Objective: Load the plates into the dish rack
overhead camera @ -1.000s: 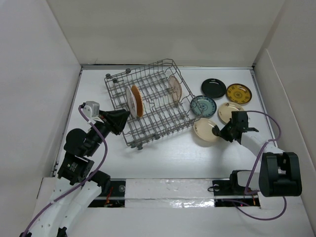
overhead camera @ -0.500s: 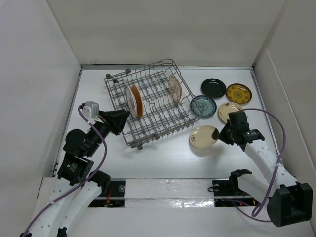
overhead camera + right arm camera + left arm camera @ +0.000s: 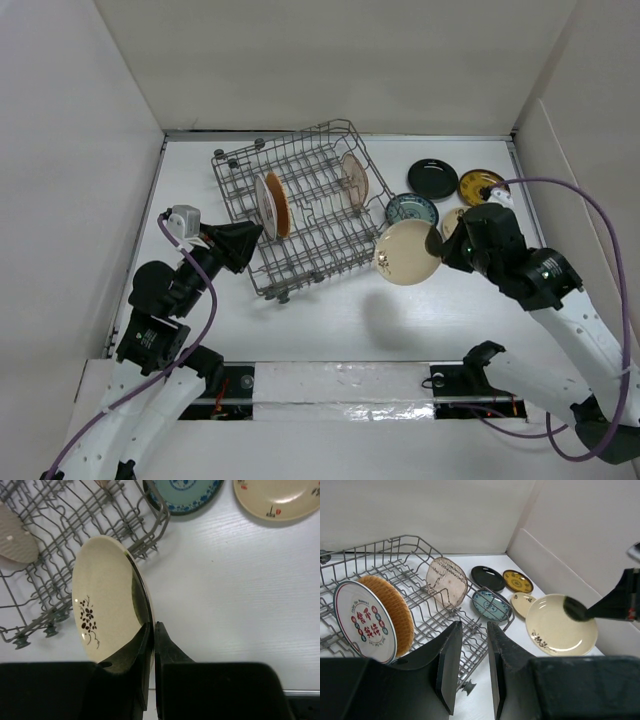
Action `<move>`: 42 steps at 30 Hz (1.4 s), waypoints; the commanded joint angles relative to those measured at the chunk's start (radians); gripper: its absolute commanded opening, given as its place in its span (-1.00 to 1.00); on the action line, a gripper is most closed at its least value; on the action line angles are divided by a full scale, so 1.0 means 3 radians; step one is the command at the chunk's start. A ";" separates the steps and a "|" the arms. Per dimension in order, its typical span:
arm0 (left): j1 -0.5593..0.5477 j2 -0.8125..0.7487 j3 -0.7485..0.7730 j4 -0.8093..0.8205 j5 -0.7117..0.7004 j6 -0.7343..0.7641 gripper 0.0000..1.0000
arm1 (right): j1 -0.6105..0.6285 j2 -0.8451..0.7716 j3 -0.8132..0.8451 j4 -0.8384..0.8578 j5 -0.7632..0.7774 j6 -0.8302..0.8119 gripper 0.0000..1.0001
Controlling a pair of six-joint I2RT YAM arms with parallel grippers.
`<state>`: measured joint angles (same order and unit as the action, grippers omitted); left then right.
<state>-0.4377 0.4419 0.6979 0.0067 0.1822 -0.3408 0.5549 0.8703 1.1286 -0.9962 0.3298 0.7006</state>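
The grey wire dish rack (image 3: 318,245) holds a whitish plate (image 3: 264,207), an orange woven plate (image 3: 279,203) and a pinkish copper plate (image 3: 354,180), all on edge. My right gripper (image 3: 438,247) is shut on the rim of a cream-gold plate (image 3: 406,252), held tilted in the air off the rack's right front corner. In the right wrist view the jaws (image 3: 152,627) pinch that plate (image 3: 105,600) above the table beside the rack (image 3: 60,535). My left gripper (image 3: 240,245) is open and empty at the rack's left front side, and it also shows in the left wrist view (image 3: 472,625).
On the table right of the rack lie a glossy black plate (image 3: 432,178), a yellow patterned plate (image 3: 480,186), a teal plate (image 3: 410,210) and another cream plate (image 3: 280,497), partly hidden by my right arm in the top view. White walls enclose the table.
My right gripper has lifted the cream-gold plate off the table, tipped it up and carried it left toward the rack. The left arm has not moved.
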 commanded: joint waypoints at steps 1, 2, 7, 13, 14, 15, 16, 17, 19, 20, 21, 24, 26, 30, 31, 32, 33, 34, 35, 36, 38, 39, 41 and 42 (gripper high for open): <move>-0.0019 0.0030 0.0072 0.0126 -0.0019 0.0032 -0.52 | 0.0170 0.0044 0.0440 -0.0167 0.0383 -0.0100 -1.00; -0.0019 0.0035 0.0067 0.0126 -0.0019 0.0032 -0.52 | 0.0211 0.0100 0.0512 -0.0111 0.0419 -0.0253 -1.00; -0.0019 0.0035 0.0062 0.0116 -0.0024 0.0037 -0.52 | 0.0426 0.0564 0.0697 0.0705 0.1017 -0.0673 -1.00; -0.0019 0.0076 0.0056 0.0111 -0.0014 0.0042 -0.52 | 0.0487 0.1326 0.0998 0.1826 0.1544 -0.1562 -1.00; -0.0019 0.0081 0.0056 0.0106 -0.0019 0.0042 -0.52 | 0.0487 0.1586 0.1160 0.1904 0.1595 -0.1801 -1.00; -0.0019 0.0081 0.0056 0.0106 -0.0014 0.0042 -0.52 | 0.0487 0.1695 0.1208 0.2036 0.1616 -0.1945 -1.00; -0.0019 0.0096 0.0061 0.0106 -0.0004 0.0042 -0.52 | 0.0487 0.1792 0.1223 0.2351 0.1631 -0.2114 -1.00; -0.0019 0.0097 0.0056 0.0106 -0.0004 0.0042 -0.52 | 0.0487 0.1970 0.1294 0.2547 0.1657 -0.2298 -1.00; -0.0019 0.0132 0.0061 0.0095 -0.0009 0.0042 -0.52 | 0.0487 0.2145 0.1371 0.2731 0.1682 -0.2554 -1.00; -0.0019 0.0148 0.0062 0.0095 -0.0009 0.0042 -0.52 | 0.0518 0.2232 0.1407 0.2819 0.1708 -0.2732 -1.00; -0.0019 0.0163 0.0062 0.0095 0.0001 0.0042 -0.52 | 0.0518 0.2410 0.1504 0.2870 0.1743 -0.2790 -1.00; -0.0019 0.0194 0.0056 0.0106 0.0017 0.0042 -0.52 | 0.0548 0.2646 0.1617 0.3065 0.1769 -0.3015 -1.00; -0.0019 0.0219 0.0056 0.0106 0.0001 0.0047 -0.52 | 0.0594 0.2891 0.1739 0.3141 0.1876 -0.3188 -1.00; -0.0019 0.0255 0.0051 0.0106 0.0017 0.0042 -0.52 | 0.0717 0.3193 0.1842 0.3412 0.2076 -0.3439 -1.00; -0.0019 0.0260 0.0046 0.0106 0.0017 0.0047 -0.52 | 0.0717 0.3245 0.1867 0.3438 0.2106 -0.3460 -1.00; -0.0019 0.0260 0.0046 0.0106 -0.0004 0.0047 -0.52 | 0.0753 0.3336 0.1918 0.3448 0.2162 -0.3526 -1.00; -0.0019 0.0265 0.0056 0.0101 -0.0014 0.0047 -0.52 | 0.0753 0.3367 0.1934 0.3479 0.2183 -0.3567 -1.00; -0.0019 0.0281 0.0056 0.0095 -0.0009 0.0052 -0.52 | 0.0753 0.3398 0.1934 0.3525 0.2194 -0.3598 -1.00; -0.0019 0.0281 0.0056 0.0095 -0.0009 0.0047 -0.52 | 0.0753 0.3459 0.1965 0.3520 0.2199 -0.3608 -1.00; -0.0019 0.0281 0.0046 0.0095 0.0006 0.0047 -0.52 | 0.0753 0.3485 0.1975 0.3515 0.2199 -0.3598 -1.00; -0.0019 0.0281 0.0051 0.0100 0.0017 0.0047 -0.52 | 0.0753 0.3546 0.2006 0.3449 0.2234 -0.3563 -1.00; -0.0019 0.0281 0.0046 0.0100 0.0001 0.0047 -0.52 | 0.0753 0.3592 0.2006 0.3438 0.2270 -0.3562 -1.00; -0.0019 0.0301 0.0051 0.0090 -0.0004 0.0047 -0.52 | 0.0753 0.3633 0.1980 0.3449 0.2296 -0.3537 -1.00; -0.0019 0.0306 0.0046 0.0090 0.0001 0.0047 -0.52 | 0.0753 0.3664 0.1965 0.3449 0.2296 -0.3527 -1.00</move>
<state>-0.4377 0.5259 0.6979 0.0017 0.1799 -0.3401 0.7807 1.9659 1.6676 -0.0429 0.9607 -0.3462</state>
